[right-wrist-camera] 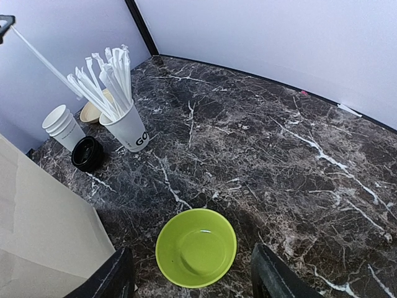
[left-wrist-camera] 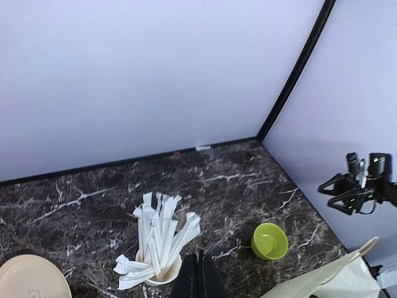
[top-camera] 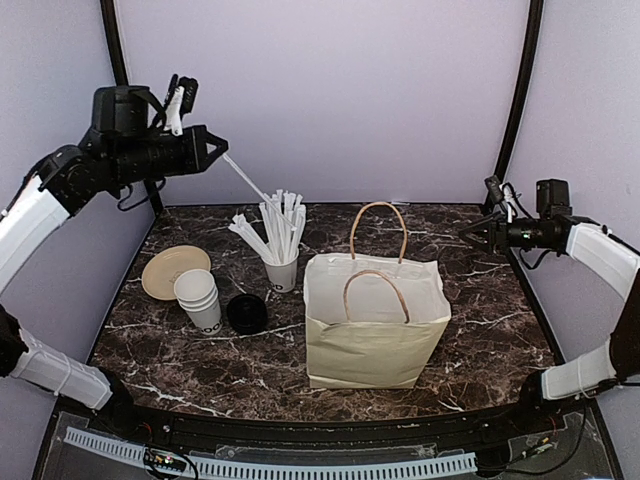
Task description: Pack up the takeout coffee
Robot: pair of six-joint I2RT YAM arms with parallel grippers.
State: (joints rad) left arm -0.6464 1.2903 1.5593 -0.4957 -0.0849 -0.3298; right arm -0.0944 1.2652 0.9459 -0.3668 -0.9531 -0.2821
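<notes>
No lidded takeout coffee cup shows in any view. The open paper bag [top-camera: 375,320] stands upright at mid-table; I cannot see inside it. My left gripper [top-camera: 222,152] is raised high at the back left. It is shut on a thin white straw [top-camera: 245,178] that slants down toward the white cup of straws [top-camera: 281,270]. In the left wrist view its fingers [left-wrist-camera: 200,267] are pressed together above that cup [left-wrist-camera: 158,248]. My right gripper [top-camera: 470,232] is open and empty, raised at the right. Its fingers [right-wrist-camera: 193,282] spread above a green bowl [right-wrist-camera: 196,247].
A stack of lidless white cups [top-camera: 199,298] and a stack of black lids [top-camera: 246,313] stand left of the bag. A tan plate [top-camera: 172,270] lies behind them. The green bowl [left-wrist-camera: 270,241] sits behind the bag, which hides it in the top view.
</notes>
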